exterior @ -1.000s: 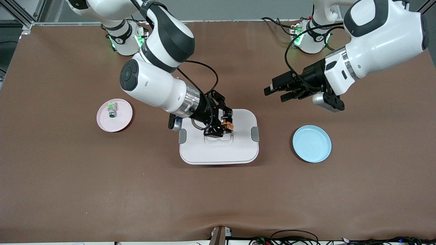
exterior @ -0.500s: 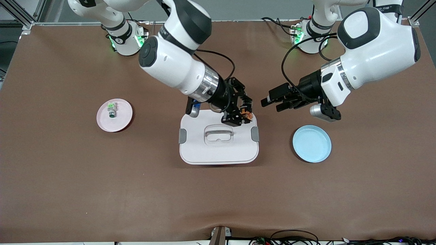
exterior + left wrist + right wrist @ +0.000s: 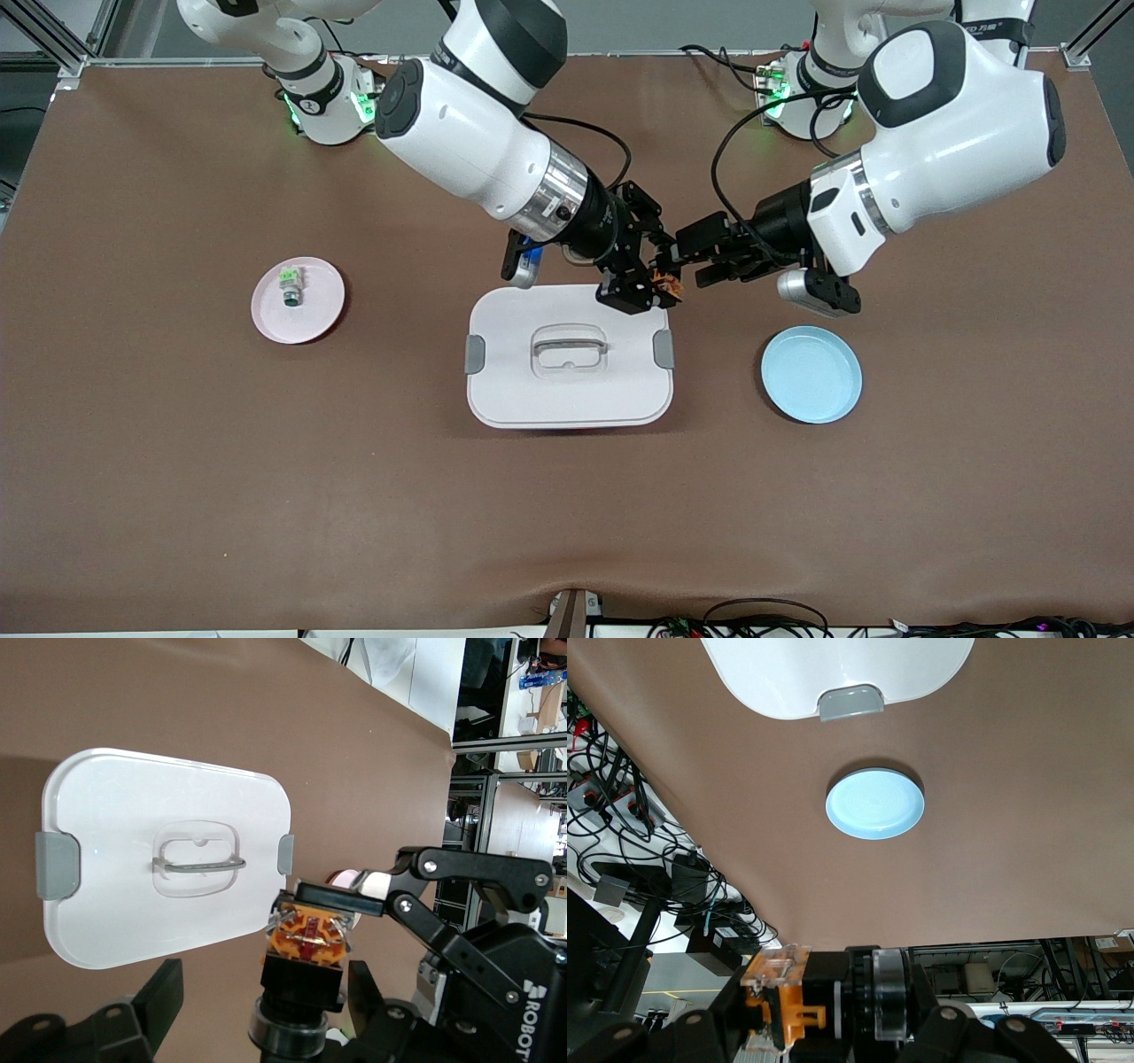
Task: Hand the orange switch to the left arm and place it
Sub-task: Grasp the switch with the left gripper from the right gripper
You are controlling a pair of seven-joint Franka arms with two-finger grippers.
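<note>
toward the right arm's end of the table, pink plate [image 3: 298, 300] with small green-topped switch [image 3: 289, 286], untouched, not the target. next along, right gripper [image 3: 645, 282] raised over the farther edge of the box [image 3: 569, 390], fingers pinched on the orange switch [image 3: 665, 283], carried high, judged so as to clear the lid. switch in mid-air between the two grippers, over the box corner toward the left arm's end. long axis roughly across the line joining the grippers; in left wrist view orange end [image 3: 307, 934] faced that camera, black body nearer. left gripper [image 3: 702, 262] just beside the switch, fingers spread either side, not yet clamped; judged handover. blue plate [image 3: 811, 374] empty, likely drop spot.
</note>
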